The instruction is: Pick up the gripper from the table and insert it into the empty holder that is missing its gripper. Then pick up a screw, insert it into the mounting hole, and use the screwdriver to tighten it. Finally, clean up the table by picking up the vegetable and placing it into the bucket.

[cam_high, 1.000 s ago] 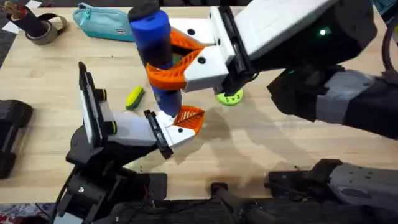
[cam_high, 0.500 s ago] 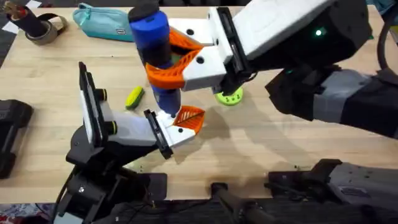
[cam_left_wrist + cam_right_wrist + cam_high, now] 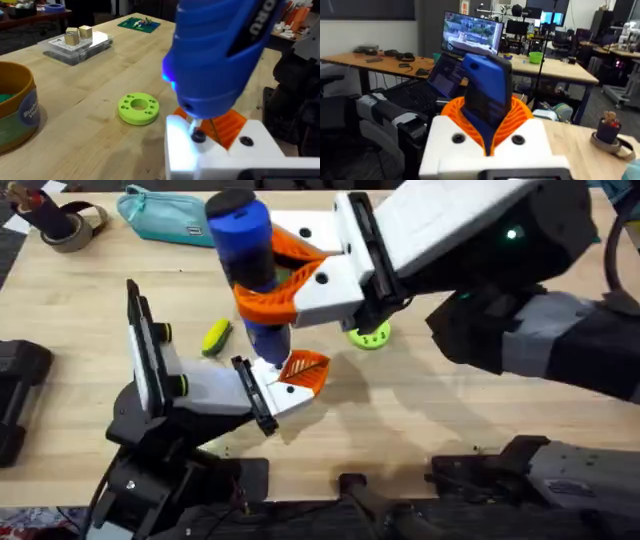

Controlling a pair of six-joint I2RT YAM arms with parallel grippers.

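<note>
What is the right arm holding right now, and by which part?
The right tool is shut on the screwdriver, gripping it around the middle of its blue handle, below the black end cap, with its tip pointing down.

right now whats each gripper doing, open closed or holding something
Left gripper: closed.
Right gripper: closed on the screwdriver, held upright, its tip down at the left gripper.

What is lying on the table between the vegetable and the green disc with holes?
In the overhead view, the upright screwdriver, held in the right gripper, stands between the vegetable and the green disc.
</note>
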